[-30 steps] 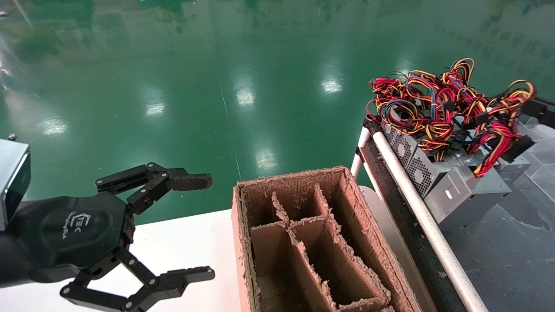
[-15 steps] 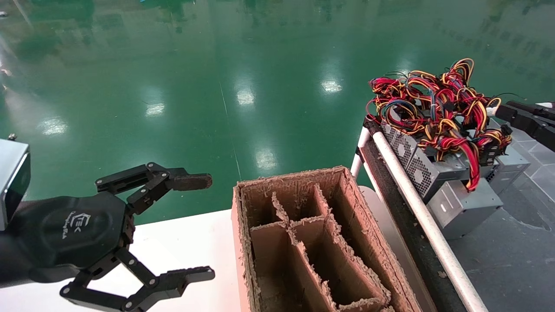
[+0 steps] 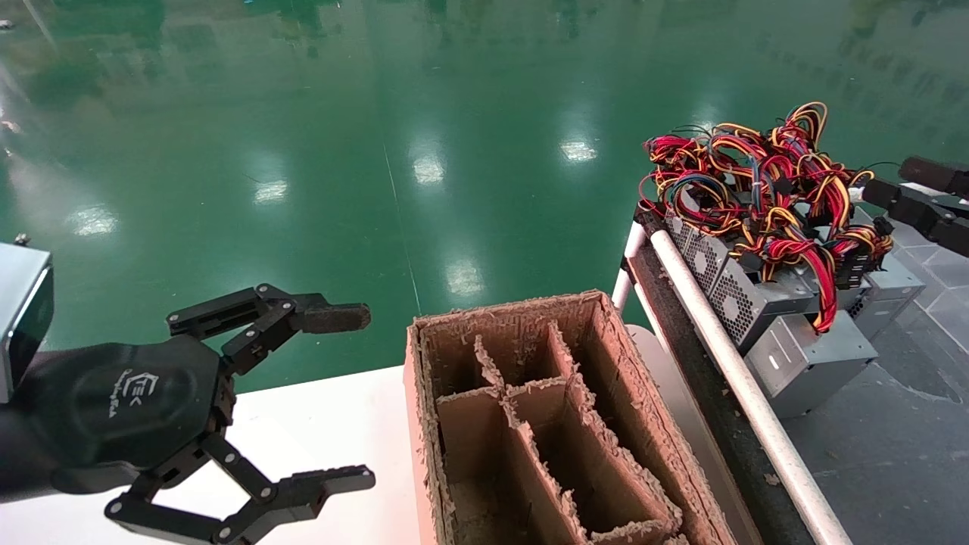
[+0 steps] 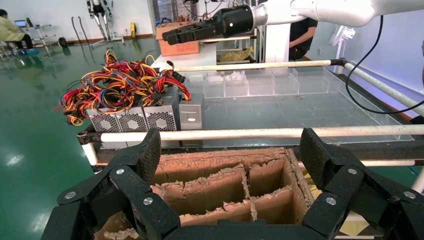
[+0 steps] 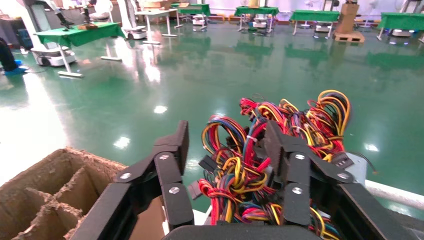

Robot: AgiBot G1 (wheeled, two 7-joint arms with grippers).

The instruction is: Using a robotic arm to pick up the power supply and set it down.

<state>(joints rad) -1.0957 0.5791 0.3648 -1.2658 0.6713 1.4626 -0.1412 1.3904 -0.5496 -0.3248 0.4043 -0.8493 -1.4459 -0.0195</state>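
Several grey power supplies sit in a row on the cart at the right, under a tangle of red, yellow and black wires [image 3: 764, 189]. The nearest power supply [image 3: 814, 359] rests on the cart floor; in the left wrist view it is the plain grey power supply [image 4: 191, 111]. The robotic arm's right gripper [image 3: 884, 178] hovers open at the far right, just beyond the wires, touching nothing. The right gripper [image 5: 227, 137] frames the wire bundle [image 5: 250, 165], which lies past its fingers. My left gripper [image 3: 365, 396] is parked open at the lower left.
A brown divided cardboard box [image 3: 636, 409] stands on the white table [image 3: 325, 424] between the arms. A white tube rail [image 3: 719, 341] edges the cart. Clear plastic dividers [image 4: 280, 85] line the cart's far side. Green floor lies beyond.
The right gripper lowered the nearest power supply onto the cart floor and let go. The left arm has not moved.
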